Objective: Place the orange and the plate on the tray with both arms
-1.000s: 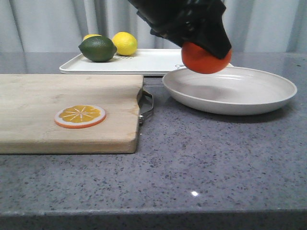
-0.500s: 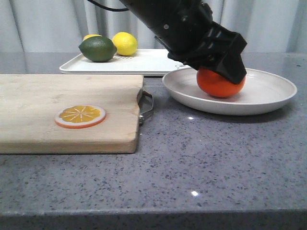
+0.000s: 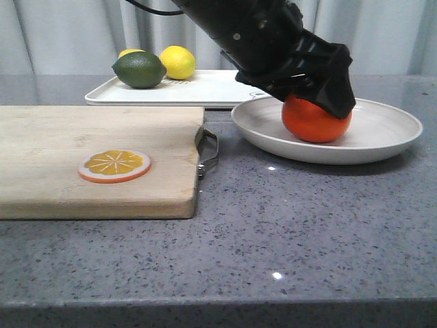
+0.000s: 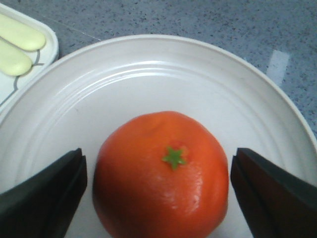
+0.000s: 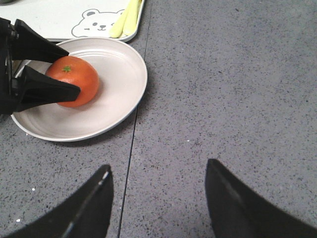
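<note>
grey speckled stone countertop (image 3: 287, 232) runs across the front view, with pale curtains (image 3: 61, 34) hanging behind it. on the counter's right side sits the plate (image 3: 382, 133), and the orange (image 3: 316, 121) rests inside it, stem mark up, a little off the plate's centre. the left gripper (image 4: 158, 193) reaches down over the fruit from the upper left of the front view; in the left wrist view its two dark fingers (image 4: 47, 196) stand on either side of the orange with a sliver of plate visible between each finger and the skin, so the jaws are parted around the fruit and do not clamp it. the right wrist view shows the same: the left arm's fingers flank the orange (image 5: 73, 81) on the plate (image 5: 119, 106), one above and one just beside it. the right gripper (image 5: 158, 198) hangs over bare counter well apart from the plate, its two fingers spread wide with nothing between them. behind the plate lies the tray (image 3: 205, 89), its near edge just beside the plate's far rim; a bear print (image 5: 94, 22) shows on the tray corner in the right wrist view. at the tray's far left sit a lime (image 3: 139, 69) and a lemon (image 3: 177, 61), with a second yellow fruit partly hidden behind the lime. a wooden cutting board (image 3: 95, 160) fills the left of the counter, bearing an orange slice (image 3: 113, 165), and its metal handle (image 3: 208, 152) points toward the plate.
</note>
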{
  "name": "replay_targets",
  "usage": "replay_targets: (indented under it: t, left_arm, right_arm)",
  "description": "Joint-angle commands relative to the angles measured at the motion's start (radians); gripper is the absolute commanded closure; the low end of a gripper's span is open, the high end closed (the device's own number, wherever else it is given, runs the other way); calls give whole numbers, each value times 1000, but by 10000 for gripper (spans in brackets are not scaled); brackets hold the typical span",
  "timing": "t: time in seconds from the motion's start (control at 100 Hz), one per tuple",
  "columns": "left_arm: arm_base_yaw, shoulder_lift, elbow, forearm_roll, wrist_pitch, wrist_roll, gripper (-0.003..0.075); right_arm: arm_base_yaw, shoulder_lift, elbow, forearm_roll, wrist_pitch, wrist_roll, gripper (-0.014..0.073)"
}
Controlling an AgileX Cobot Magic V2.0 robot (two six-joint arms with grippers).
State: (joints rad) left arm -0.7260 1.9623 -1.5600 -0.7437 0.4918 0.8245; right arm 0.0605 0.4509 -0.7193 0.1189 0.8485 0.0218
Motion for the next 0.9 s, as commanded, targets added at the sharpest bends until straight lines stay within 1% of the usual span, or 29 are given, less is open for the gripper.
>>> replay_targets:
  t: [0.0, 0.14, 0.25, 0.37, 0.56, 0.7, 0.82, 0.89]
  left_arm:
    - [-8, -65, -34, -33, -24, 2, 143]
    - [-8, -108, -34, -33, -18, 2, 143]
    - [-8, -164, -34, -33, -16, -38, 143]
    - [-2, -233, -34, -31, -16, -40, 146]
    - [8, -343, -23, 41, -18, -40, 156]
    - [48, -431, 47, 53, -34, -40, 156]
    - [111, -517, 162, 53, -37, -40, 156]
    - [155, -588, 246, 53, -66, -40, 156]
  right_arm:
    - [0, 14, -34, 5, -78, -9, 165]
    - [0, 14, -34, 4, -89, -9, 165]
    - [0, 14, -34, -10, -92, -9, 165]
    - [0, 14, -34, -17, -93, -9, 165]
    - [0, 14, -34, -17, -107, -9, 165]
    - [0, 14, -34, -18, -131, -9, 165]
    - [0, 14, -34, -18, -145, -9, 165]
    - [0, 14, -34, -18, -150, -9, 165]
